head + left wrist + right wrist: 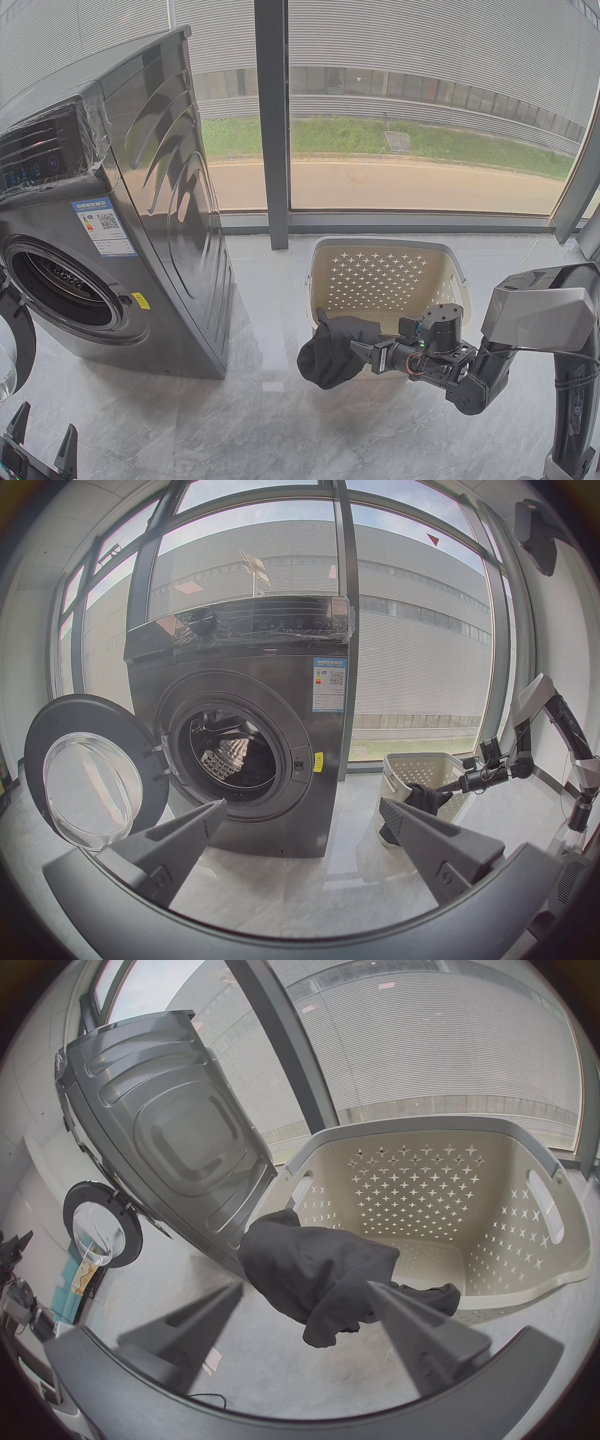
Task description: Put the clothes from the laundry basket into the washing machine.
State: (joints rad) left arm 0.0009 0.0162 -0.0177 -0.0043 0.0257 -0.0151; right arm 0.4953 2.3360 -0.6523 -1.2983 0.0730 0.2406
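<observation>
Looking down along my right arm, I find my right pincer [357, 349] at the near rim of the laundry basket [381, 275], by the corner closest to the washing machine [156, 187]. My right wrist view shows its two fingers [412, 1329] standing well apart, not clamped on anything.

A black garment [328, 356] is bunched just ahead of them. Most of it is heaped at that near corner of the basket. One fold trails along the near rim, and a thick lobe hangs down outside the basket wall toward the floor [250, 431]. One finger overlaps the cloth in my right wrist view. I cannot tell whether that finger bears any of the cloth or the rim alone carries it.

The basket is cream with a grey rim and star-shaped holes in its walls. It stands upright on the floor, with its far side just before the window [406, 125].

The washing machine stands to the left of the basket, near it but apart. Its round door [87, 780] stands wide open on the side away from the basket, so the drum mouth [228, 758] is uncovered. Part of the ribbed drum shows inside, and the rest is too dark for me to make out.

My left pincer [301, 804] is well apart from the basket, low and out in front of the machine. Its fingers are spread wide and it faces the drum mouth.
</observation>
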